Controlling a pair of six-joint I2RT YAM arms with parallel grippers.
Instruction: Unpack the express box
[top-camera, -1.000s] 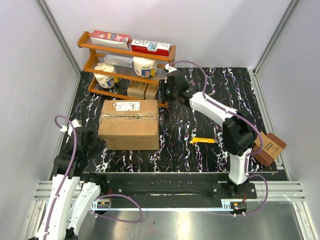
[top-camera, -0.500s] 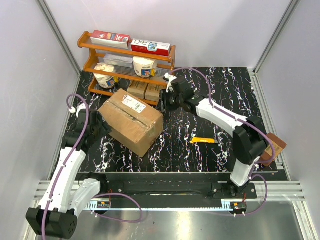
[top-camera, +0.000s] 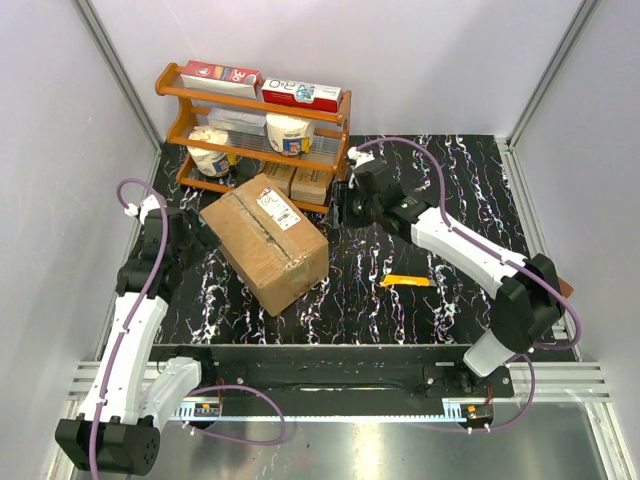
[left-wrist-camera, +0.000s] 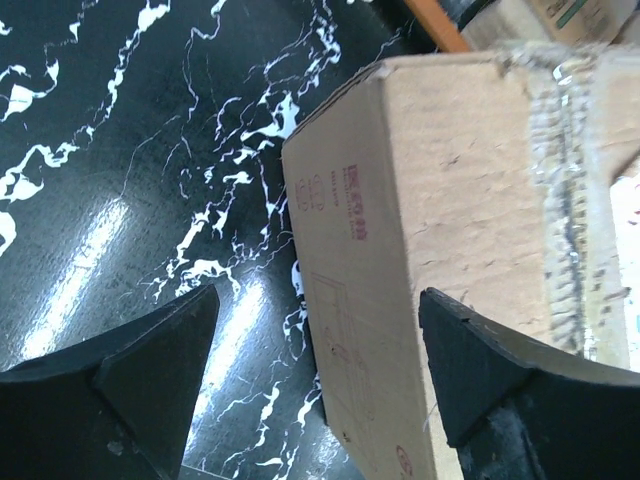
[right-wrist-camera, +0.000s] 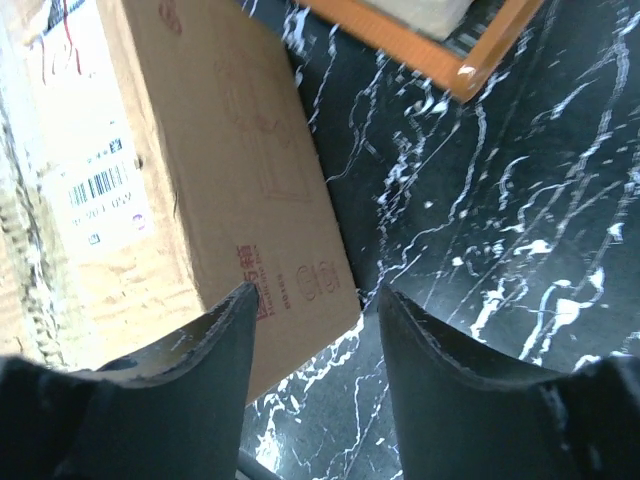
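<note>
While the express box (top-camera: 265, 243) lies slantwise on the table (top-camera: 430, 190), both pincers are spread and hold nothing.
Its long axis runs far-left to near-right; I judge my left gripper (left-wrist-camera: 320, 300) nearest, just beside its left flank, and the right gripper (right-wrist-camera: 318, 292) by the far-right side.

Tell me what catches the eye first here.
A big brown box, taped shut and bearing a white label, sits skewed on the black marbled table, left of centre. The left gripper and right gripper flank it with jaws open, neither holding it. Behind it, an orange wooden rack holds cartons and tubs.
</note>
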